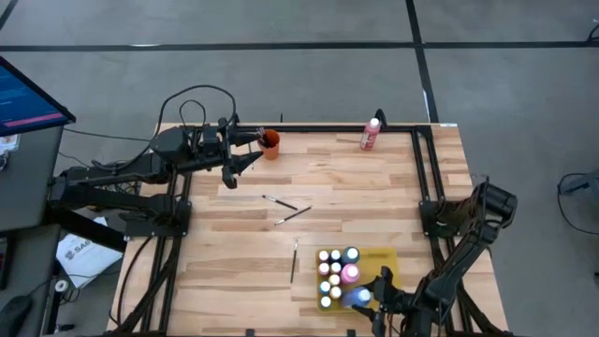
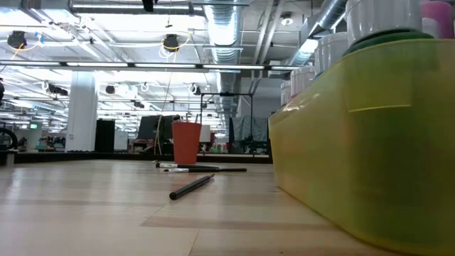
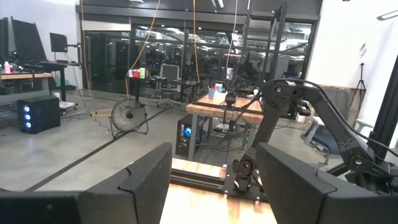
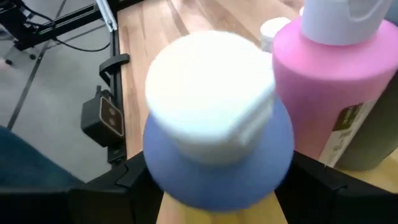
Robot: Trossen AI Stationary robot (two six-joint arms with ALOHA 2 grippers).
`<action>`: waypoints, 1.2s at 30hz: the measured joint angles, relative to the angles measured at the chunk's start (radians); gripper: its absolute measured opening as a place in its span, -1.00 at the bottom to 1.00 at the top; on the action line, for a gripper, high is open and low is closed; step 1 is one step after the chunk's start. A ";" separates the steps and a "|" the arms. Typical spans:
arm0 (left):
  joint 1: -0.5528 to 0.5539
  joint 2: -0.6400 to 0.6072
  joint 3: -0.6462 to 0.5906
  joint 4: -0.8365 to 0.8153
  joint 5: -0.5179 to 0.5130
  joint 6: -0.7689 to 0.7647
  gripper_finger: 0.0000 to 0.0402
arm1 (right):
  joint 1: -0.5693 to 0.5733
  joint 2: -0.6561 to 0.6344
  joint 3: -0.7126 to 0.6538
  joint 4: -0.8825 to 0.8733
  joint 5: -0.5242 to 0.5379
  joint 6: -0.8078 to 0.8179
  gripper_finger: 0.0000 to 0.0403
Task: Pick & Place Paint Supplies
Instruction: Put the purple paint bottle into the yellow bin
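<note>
Blue paint bottle (image 4: pixel 217 149) between right hand (image 4: pixel 217 186) fingers, apparently loosened, left hand (image 3: pixel 214 180) open

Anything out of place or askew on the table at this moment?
One pink bottle stands alone at the far edge, away from the bottles grouped in the yellow tray. Three paintbrushes lie scattered mid-table, two of them close together at an angle. The right gripper straddles a blue bottle in the tray. Nothing looks spilled.
</note>
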 joint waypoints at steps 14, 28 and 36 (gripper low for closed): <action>0.000 0.000 0.000 0.000 0.000 0.000 0.17 | -0.052 -0.078 0.000 -0.078 -0.186 -0.001 0.24; 0.000 0.000 0.000 -0.002 0.001 0.002 0.18 | -0.148 -0.082 0.011 -0.094 -0.392 -0.002 0.25; 0.000 0.000 0.000 -0.005 0.015 0.006 0.18 | -0.168 -0.077 0.060 -0.158 -0.457 -0.031 0.24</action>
